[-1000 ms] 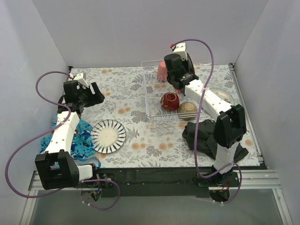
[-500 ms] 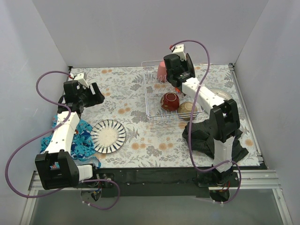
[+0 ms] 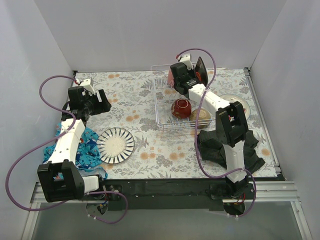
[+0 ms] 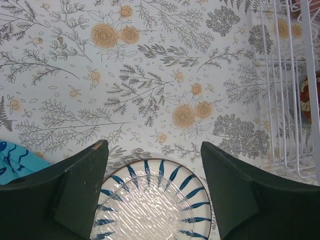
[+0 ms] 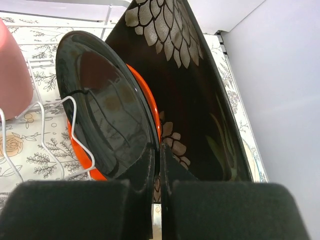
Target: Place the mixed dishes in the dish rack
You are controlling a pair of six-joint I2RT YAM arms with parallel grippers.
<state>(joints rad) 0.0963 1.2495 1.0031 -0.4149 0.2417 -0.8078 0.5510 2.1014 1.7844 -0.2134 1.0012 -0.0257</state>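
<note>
Plain black plate (image 5: 200,100) pinched edge-on in right gripper (image 5: 160,192), over dish rack (image 3: 159,100) beside orange plate (image 5: 81,153).
We log left gripper (image 4: 152,150) spread wide above striped plate (image 4: 145,210).

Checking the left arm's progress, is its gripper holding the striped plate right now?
No, the left gripper is open with nothing between its fingers, and the striped plate lies flat on the table.

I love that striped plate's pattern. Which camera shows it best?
The top external view shows the striped plate whole. The left wrist view is closer, but its own fingers and the frame edge cut off the lower part. The right wrist view misses it.
</note>
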